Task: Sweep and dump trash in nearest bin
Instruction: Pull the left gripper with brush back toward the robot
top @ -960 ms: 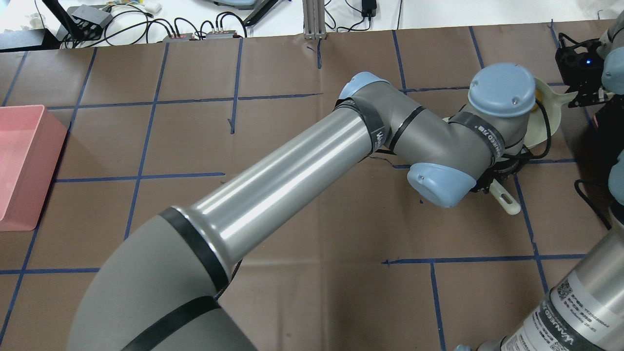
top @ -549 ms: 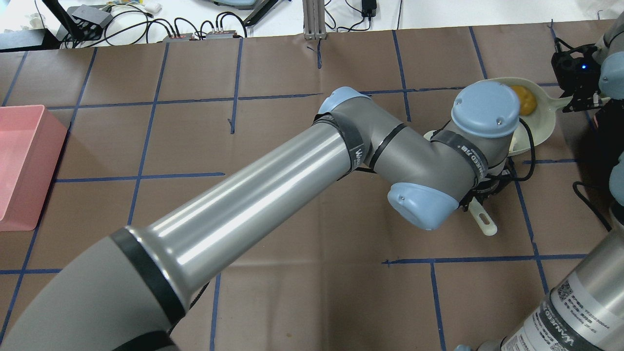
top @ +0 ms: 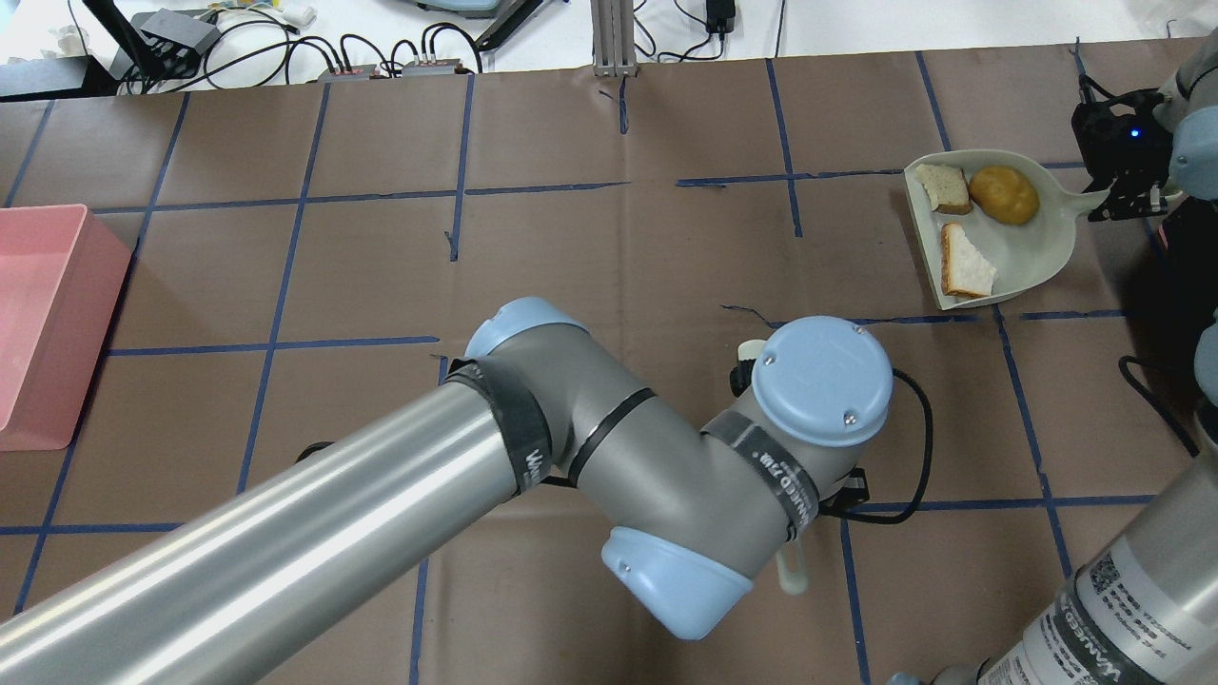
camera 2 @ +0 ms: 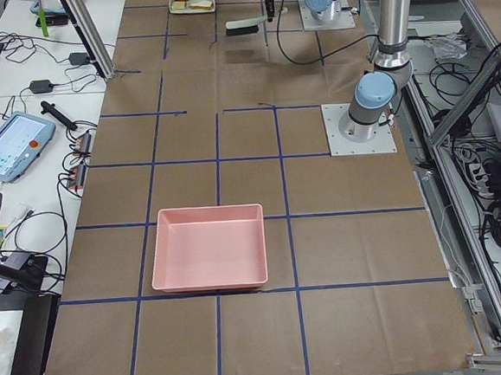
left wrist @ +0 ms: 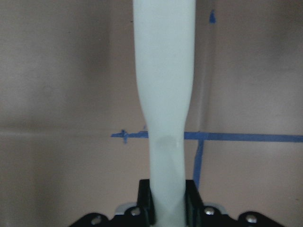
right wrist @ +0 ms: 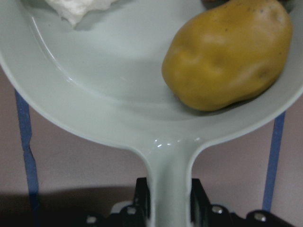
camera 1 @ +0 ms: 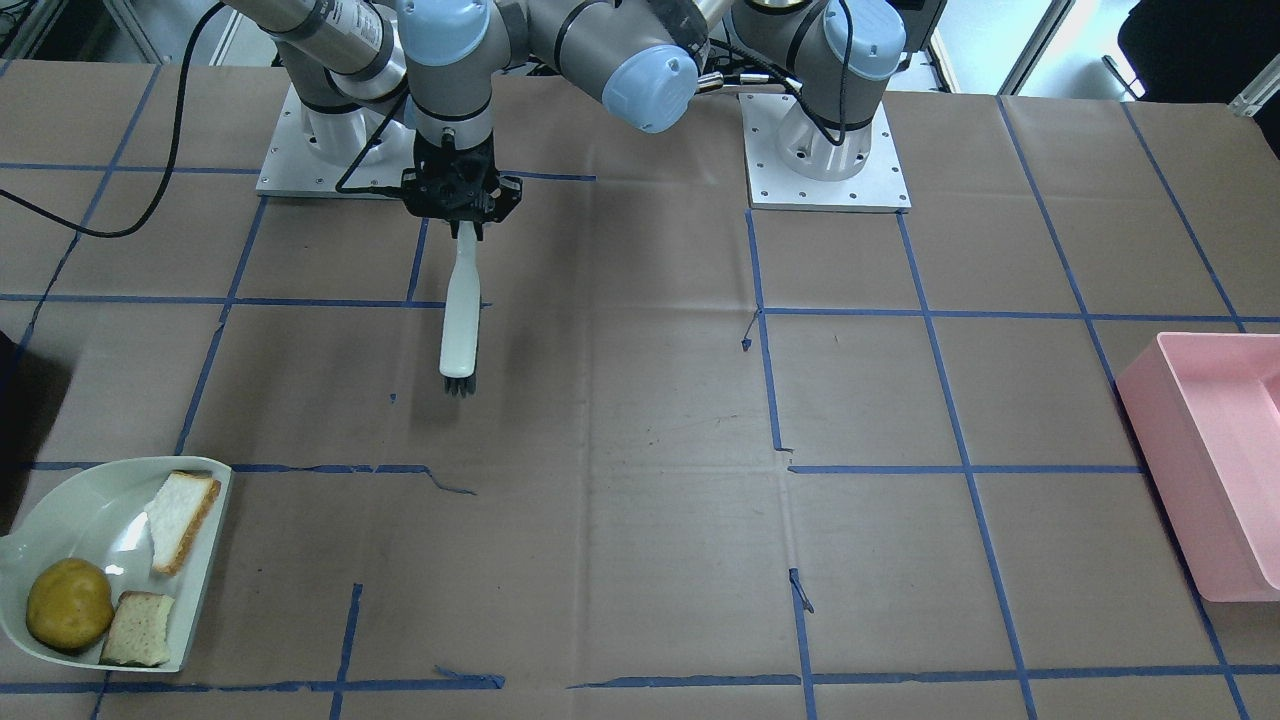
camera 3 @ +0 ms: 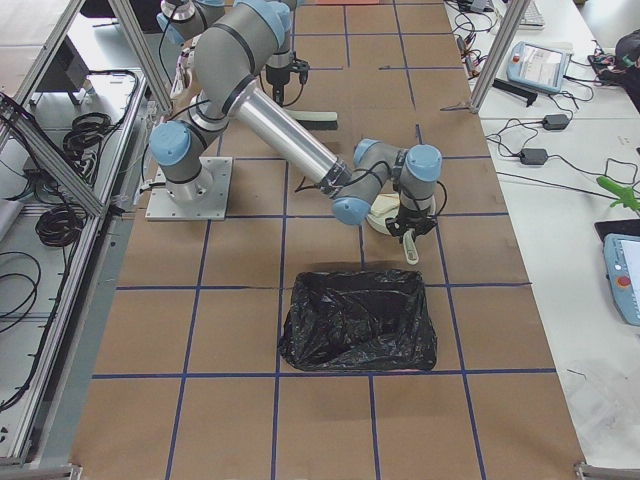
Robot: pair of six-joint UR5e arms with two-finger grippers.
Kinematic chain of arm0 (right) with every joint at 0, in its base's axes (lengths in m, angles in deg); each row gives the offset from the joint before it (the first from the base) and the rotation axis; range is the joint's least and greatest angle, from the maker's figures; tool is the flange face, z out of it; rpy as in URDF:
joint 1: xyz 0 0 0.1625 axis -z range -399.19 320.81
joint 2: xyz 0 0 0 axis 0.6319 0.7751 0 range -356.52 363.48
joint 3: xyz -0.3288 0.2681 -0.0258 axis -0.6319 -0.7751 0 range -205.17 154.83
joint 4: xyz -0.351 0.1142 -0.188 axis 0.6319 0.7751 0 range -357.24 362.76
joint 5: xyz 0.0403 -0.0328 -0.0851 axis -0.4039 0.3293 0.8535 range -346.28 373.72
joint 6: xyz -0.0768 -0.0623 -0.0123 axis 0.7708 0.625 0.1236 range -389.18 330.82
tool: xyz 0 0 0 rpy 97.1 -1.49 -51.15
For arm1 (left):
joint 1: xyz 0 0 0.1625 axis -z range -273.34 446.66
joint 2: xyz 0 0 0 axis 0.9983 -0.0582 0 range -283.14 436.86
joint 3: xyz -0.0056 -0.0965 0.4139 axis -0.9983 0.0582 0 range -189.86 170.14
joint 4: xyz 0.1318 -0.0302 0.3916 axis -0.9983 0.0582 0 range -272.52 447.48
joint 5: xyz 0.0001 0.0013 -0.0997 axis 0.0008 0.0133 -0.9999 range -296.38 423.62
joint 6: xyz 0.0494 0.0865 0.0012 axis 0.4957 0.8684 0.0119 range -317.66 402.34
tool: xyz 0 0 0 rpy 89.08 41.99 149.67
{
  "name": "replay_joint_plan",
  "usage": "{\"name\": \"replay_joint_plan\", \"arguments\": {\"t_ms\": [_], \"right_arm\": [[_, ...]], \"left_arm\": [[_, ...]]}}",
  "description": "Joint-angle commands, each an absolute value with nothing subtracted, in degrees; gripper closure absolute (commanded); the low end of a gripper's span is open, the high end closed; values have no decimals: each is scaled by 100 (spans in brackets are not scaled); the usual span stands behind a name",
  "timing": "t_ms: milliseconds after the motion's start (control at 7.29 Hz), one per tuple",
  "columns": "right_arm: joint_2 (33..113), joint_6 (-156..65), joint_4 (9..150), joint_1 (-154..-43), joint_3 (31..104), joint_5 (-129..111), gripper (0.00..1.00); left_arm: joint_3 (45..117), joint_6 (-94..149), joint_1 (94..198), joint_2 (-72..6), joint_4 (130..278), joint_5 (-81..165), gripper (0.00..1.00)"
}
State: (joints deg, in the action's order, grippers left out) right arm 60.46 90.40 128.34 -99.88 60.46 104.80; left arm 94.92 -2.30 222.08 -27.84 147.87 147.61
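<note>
The trash lies in a pale dustpan (top: 1035, 249) (camera 1: 80, 520) on the table's far right: a yellow-brown potato lump (top: 1009, 194) (camera 1: 68, 604) (right wrist: 227, 54) and two bread pieces (top: 944, 187) (top: 963, 263) (camera 1: 183, 518). My right gripper (top: 1109, 195) (right wrist: 169, 198) is shut on the dustpan's handle. My left gripper (camera 1: 458, 215) (left wrist: 166, 210) is shut on a white brush (camera 1: 460, 310) (left wrist: 163, 71), bristles hanging toward the table, well short of the dustpan. In the overhead view the left wrist hides that gripper.
A bin lined with a black bag (camera 3: 358, 320) stands just past the dustpan at the right end. A pink bin (top: 48, 323) (camera 2: 208, 258) sits at the far left end. Brown paper with blue tape lines covers the table.
My left arm has drawn back toward the robot with the brush, away from the dustpan. The dustpan and all its trash now show uncovered; the right gripper has barely moved.
</note>
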Motion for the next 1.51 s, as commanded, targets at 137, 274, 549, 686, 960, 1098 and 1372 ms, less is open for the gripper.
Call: {"name": "replay_joint_plan", "arguments": {"t_ms": [137, 274, 549, 686, 960, 1098, 1372], "right_arm": [[6192, 9009, 12818, -9983, 6044, 10276, 100], [6323, 8992, 12818, -9992, 6061, 10267, 100], [6543, 8974, 12416, -9992, 6035, 10267, 100], [6683, 8965, 12214, -9992, 6035, 10275, 100], [7061, 8904, 11582, -9992, 6026, 10310, 100], [7306, 8904, 11309, -9992, 6017, 10372, 100], [7650, 8895, 10667, -9983, 5869, 10616, 100]], "left_arm": [[10990, -73, 22166, -1677, 14769, 15235, 100], [11281, -99, 22192, -1527, 14690, 15291, 100], [11651, -134, 22149, -1236, 14567, 15274, 100], [11835, -126, 22149, -1235, 14192, 15231, 100], [11942, -143, 22122, -1253, 14118, 15204, 100], [12099, -143, 22122, -1244, 13996, 15212, 100], [12101, -143, 22061, -1270, 13855, 15204, 100]]}}
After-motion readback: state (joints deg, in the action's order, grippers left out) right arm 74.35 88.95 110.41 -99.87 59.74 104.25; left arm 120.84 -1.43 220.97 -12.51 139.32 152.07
